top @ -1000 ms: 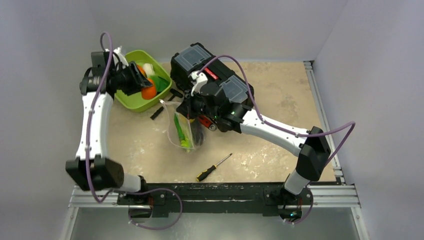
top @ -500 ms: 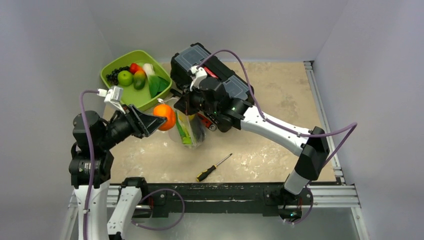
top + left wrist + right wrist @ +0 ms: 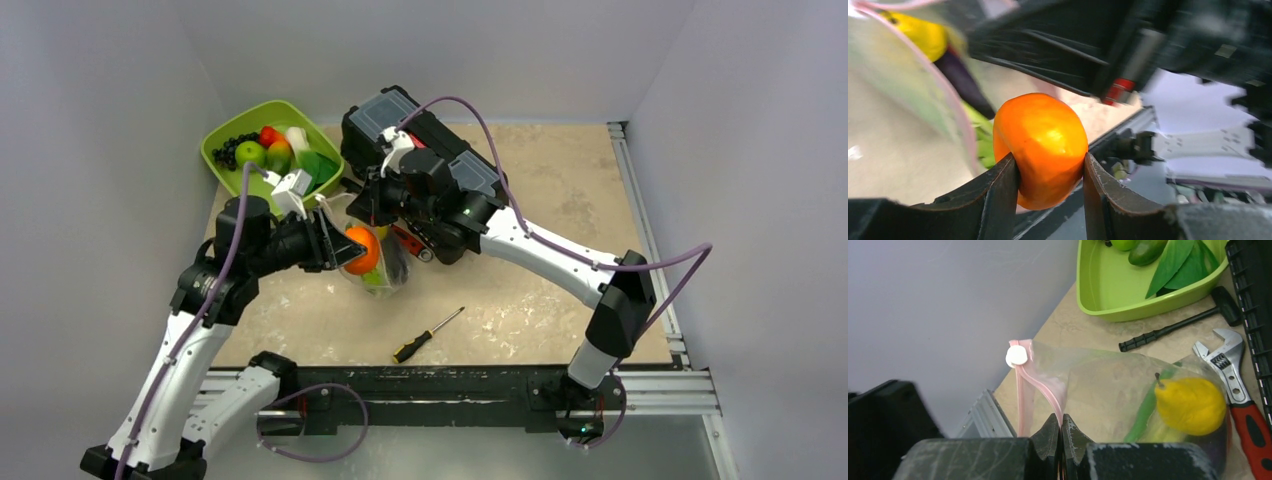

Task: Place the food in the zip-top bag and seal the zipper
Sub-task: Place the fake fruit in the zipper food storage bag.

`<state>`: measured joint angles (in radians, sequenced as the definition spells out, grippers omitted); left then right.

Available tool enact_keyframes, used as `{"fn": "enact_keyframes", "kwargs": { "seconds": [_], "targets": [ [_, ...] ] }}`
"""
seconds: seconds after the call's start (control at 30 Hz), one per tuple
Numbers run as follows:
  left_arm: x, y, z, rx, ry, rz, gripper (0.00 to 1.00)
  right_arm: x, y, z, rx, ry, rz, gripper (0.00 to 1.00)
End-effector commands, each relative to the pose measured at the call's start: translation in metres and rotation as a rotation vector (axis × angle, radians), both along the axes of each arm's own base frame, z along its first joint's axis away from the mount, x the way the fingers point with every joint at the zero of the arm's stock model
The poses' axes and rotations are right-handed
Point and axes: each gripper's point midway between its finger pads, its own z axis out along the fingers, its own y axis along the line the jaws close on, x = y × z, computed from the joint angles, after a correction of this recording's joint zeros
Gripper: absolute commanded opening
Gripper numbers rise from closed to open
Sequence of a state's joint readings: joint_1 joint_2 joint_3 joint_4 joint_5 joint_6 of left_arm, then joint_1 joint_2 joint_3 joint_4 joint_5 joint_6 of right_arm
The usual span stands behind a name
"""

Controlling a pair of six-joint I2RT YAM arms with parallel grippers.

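The left gripper (image 3: 1048, 160), at the zip-top bag's (image 3: 1108, 385) 9 o'clock, clamps the orange (image 3: 1040, 142); the closed right gripper (image 3: 1061, 427) pinches the zipper (image 3: 1042, 386).

Clear floppy plastic bag (image 3: 392, 275) is partly hidden by round orange toy fruit (image 3: 363, 250) from above; red-handled silver wrench (image 3: 1234, 385) is cropped at right.

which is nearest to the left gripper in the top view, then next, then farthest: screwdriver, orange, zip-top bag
1. orange: clamped between the left gripper's fingers.
2. zip-top bag: right at the fingertips, on the gripper's right.
3. screwdriver: lying well away, toward the lower right of the view.
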<state>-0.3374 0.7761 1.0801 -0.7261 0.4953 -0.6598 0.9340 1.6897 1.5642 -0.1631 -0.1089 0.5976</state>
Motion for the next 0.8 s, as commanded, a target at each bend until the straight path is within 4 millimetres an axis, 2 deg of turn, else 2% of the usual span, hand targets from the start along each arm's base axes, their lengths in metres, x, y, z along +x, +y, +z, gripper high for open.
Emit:
{"fn": "enact_keyframes", "kwargs": {
  "seconds": [0.0, 0.2, 0.23, 0.33, 0.47, 0.53, 0.67, 0.77],
  "targets": [
    [0.014, 0.034, -0.019, 0.197, -0.033, 0.146, 0.00, -0.016, 0.002, 0.064, 0.136, -0.074, 0.046, 0.00],
    [0.015, 0.043, -0.036, 0.242, 0.018, 0.192, 0.02, -0.020, -0.001, 0.071, 0.145, -0.081, 0.063, 0.00],
    [0.017, 0.041, -0.036, 0.235, 0.026, 0.198, 0.08, -0.022, -0.001, 0.071, 0.150, -0.075, 0.067, 0.00],
    [0.023, 0.032, -0.027, 0.200, 0.018, 0.167, 0.37, -0.023, 0.001, 0.073, 0.164, -0.073, 0.080, 0.00],
    [0.026, 0.025, -0.007, 0.162, -0.030, 0.147, 0.68, -0.021, 0.003, 0.070, 0.154, -0.068, 0.072, 0.00],
    [0.025, 0.023, 0.003, 0.157, -0.061, 0.126, 0.71, -0.021, 0.003, 0.069, 0.158, -0.063, 0.072, 0.00],
    [0.020, 0.026, 0.016, 0.170, -0.100, 0.114, 0.72, -0.019, 0.001, 0.065, 0.148, -0.068, 0.059, 0.00],
    [0.010, 0.033, 0.034, 0.168, -0.173, 0.121, 0.72, -0.020, 0.000, 0.064, 0.153, -0.066, 0.056, 0.00]
  ]
}}
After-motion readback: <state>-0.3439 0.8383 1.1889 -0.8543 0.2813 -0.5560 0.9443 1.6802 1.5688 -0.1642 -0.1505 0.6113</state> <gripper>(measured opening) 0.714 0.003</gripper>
